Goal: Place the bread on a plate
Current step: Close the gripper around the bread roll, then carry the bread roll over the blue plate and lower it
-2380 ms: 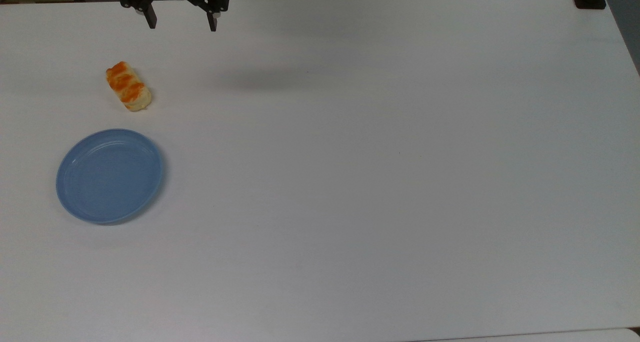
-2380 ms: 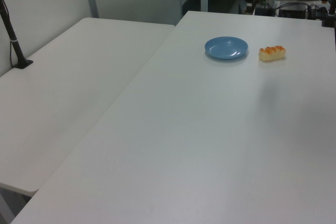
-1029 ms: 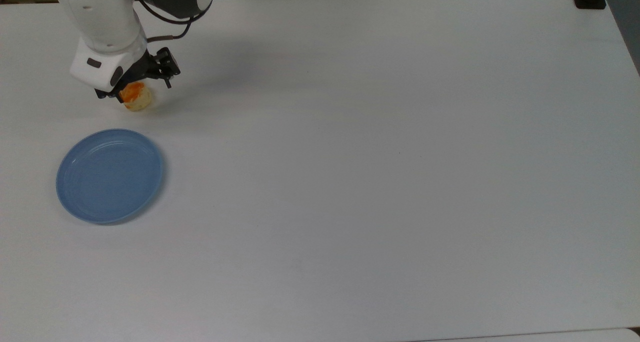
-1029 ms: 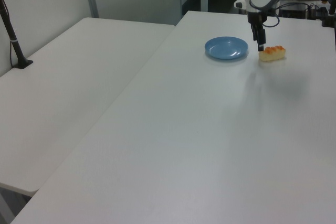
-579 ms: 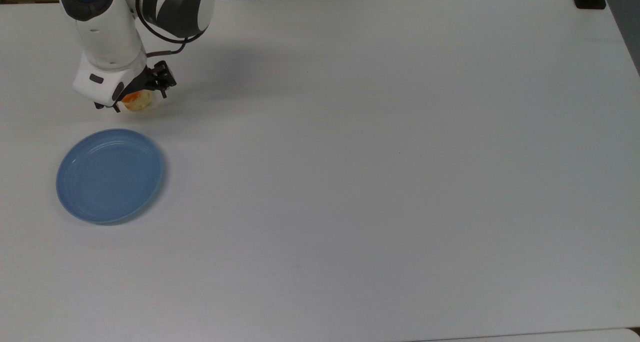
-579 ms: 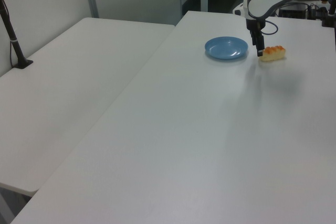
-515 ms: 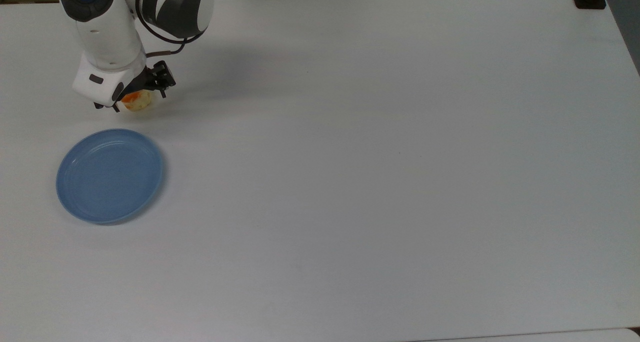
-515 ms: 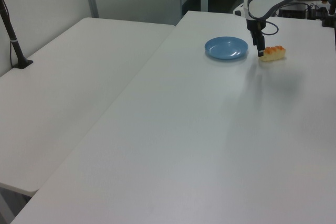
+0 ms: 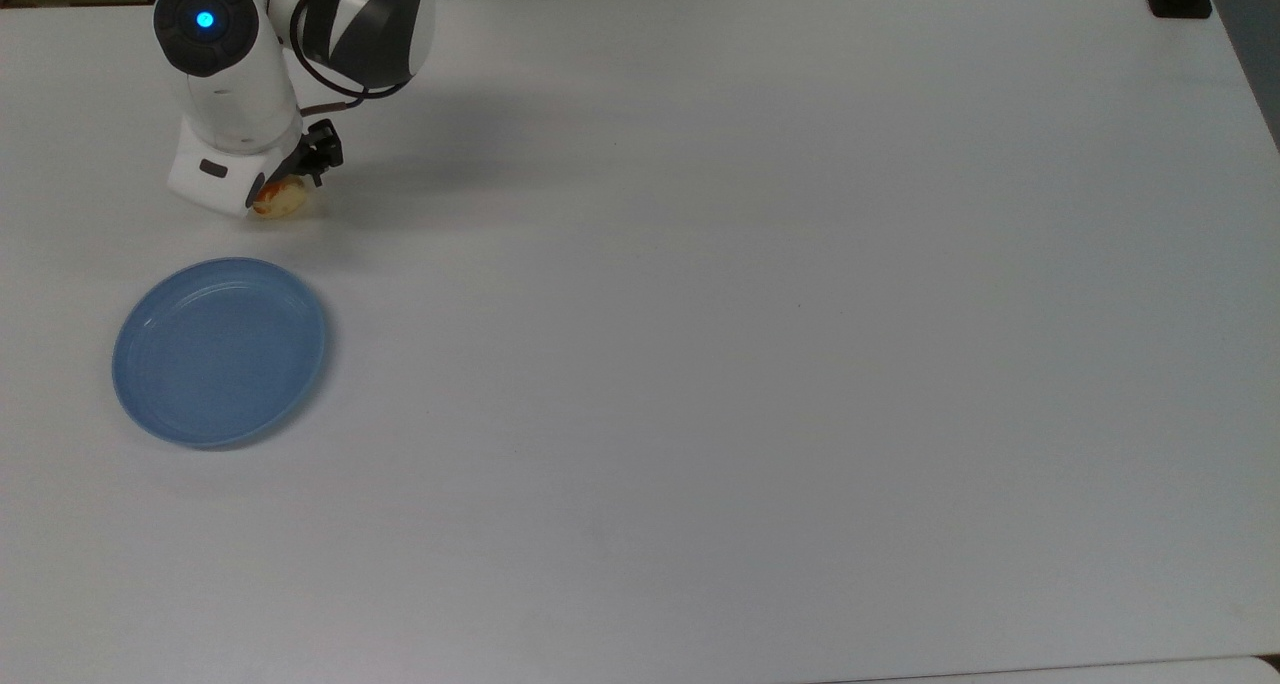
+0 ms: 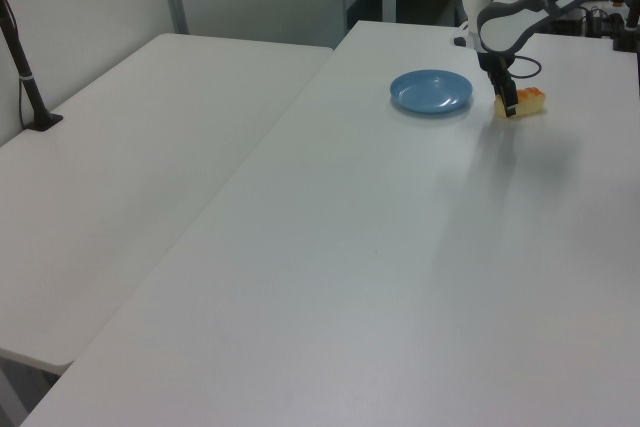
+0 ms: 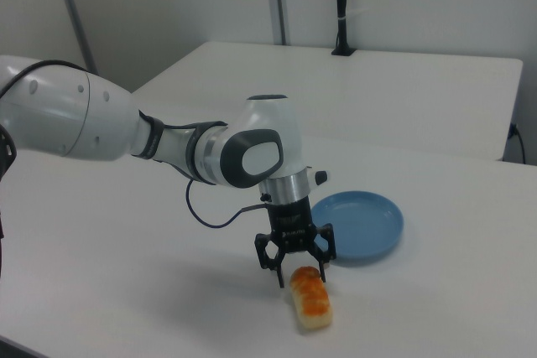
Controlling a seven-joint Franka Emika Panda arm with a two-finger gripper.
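Right view, operator: your gripper (image 11: 298,265) sits low with both fingers spread wide on either side of the far end of the bread (image 11: 310,298), not clamped. You see the bread lying on the white table (image 11: 126,274), apart from the plate (image 11: 357,224), which is at 1 o'clock from it. Top view: bread (image 9: 283,200) at 12 o'clock of the plate (image 9: 220,351).

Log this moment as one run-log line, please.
phase: pre-grasp | gripper: open, astride one end of bread | bread: on table | plate: empty
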